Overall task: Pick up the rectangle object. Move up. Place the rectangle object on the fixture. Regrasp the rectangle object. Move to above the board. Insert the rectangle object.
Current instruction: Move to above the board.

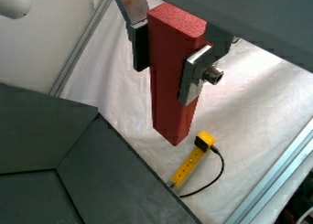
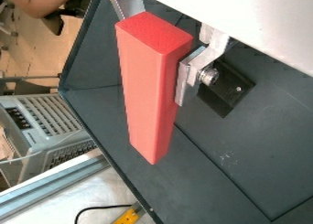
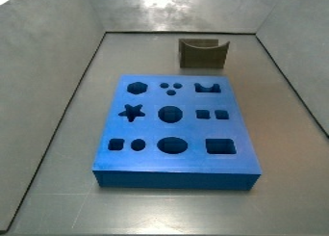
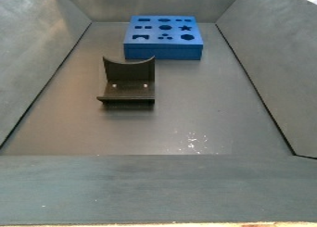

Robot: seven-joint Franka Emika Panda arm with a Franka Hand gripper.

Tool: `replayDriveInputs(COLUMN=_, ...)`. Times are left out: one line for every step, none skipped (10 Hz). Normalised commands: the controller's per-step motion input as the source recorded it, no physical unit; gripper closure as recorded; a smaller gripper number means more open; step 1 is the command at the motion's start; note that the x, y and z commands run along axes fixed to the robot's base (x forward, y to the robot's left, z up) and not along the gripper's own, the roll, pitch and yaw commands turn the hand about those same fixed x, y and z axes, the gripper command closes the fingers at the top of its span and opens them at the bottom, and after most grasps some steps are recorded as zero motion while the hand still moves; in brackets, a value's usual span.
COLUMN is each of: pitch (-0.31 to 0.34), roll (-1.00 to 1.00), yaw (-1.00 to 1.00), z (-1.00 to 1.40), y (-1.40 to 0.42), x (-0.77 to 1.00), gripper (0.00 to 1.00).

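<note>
Red-orange and smooth, the rectangle object [image 1: 171,77] hangs lengthwise from the gripper [image 1: 167,56], its 2 silver fingers [image 1: 195,74] pinching it near its upper end in both wrist views, with most of the block [image 2: 153,90] reaching past the pads toward the dark floor. Neither the gripper nor the block shows in either side view. In a side view the blue board [image 3: 172,130] lies flat in the middle of the floor, its star, round and square holes all empty, and the dark olive fixture [image 3: 203,54] stands well apart from it at about 1 o'clock. In a side view the fixture [image 4: 126,83] sits nearer, the board [image 4: 168,36] beyond it at 1 o'clock.
</note>
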Motion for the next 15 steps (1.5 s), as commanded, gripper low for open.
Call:
replayDriveInputs(pitch=0.096, roll=-0.03, yaw=0.11, z=0.67, y=-0.03, x=0.04, gripper=1.00)
replayDriveInputs(pitch=0.096, roll=-0.03, yaw=0.11, z=0.67, y=-0.03, x=0.04, gripper=1.00)
replayDriveInputs(pitch=0.096, roll=-0.03, yaw=0.11, z=0.67, y=-0.03, x=0.04, gripper=1.00)
replayDriveInputs(pitch=0.096, roll=-0.03, yaw=0.11, z=0.67, y=-0.03, x=0.04, gripper=1.00)
replayDriveInputs(pitch=-0.061, roll=-1.00, yaw=-0.12, z=-0.32, y=-1.00, x=-0.44, gripper=1.00)
replayDriveInputs(pitch=-0.069, roll=-1.00, yaw=-0.12, z=-0.32, y=-1.00, x=-0.44, gripper=1.00)
replayDriveInputs(pitch=-0.084, roll=-1.00, yaw=-0.12, z=-0.32, y=-1.00, x=-0.47, gripper=1.00)
replayDriveInputs(pitch=-0.088, roll=-1.00, yaw=-0.12, z=-0.34, y=-1.00, x=-0.48, gripper=1.00)
replayDriveInputs(pitch=-0.096, roll=-1.00, yaw=-0.12, z=-0.33, y=-1.00, x=-0.50, gripper=1.00)
replayDriveInputs(pitch=-0.097, roll=-1.00, yaw=-0.12, z=-0.33, y=-1.00, x=-0.51, gripper=1.00)
replayDriveInputs(pitch=-0.092, roll=-1.00, yaw=-0.12, z=-0.34, y=-1.00, x=-0.53, gripper=1.00)
replayDriveInputs(pitch=-0.089, roll=-1.00, yaw=-0.13, z=-0.34, y=-1.00, x=-0.54, gripper=1.00)
replayDriveInputs(pitch=-0.093, roll=-1.00, yaw=-0.13, z=-0.26, y=-0.75, x=-0.44, gripper=1.00)
replayDriveInputs(pitch=-0.093, roll=-1.00, yaw=-0.13, z=-0.20, y=-0.56, x=-0.35, gripper=1.00)
replayDriveInputs(pitch=-0.082, roll=-0.95, yaw=-0.12, z=-0.08, y=-0.19, x=-0.17, gripper=1.00)
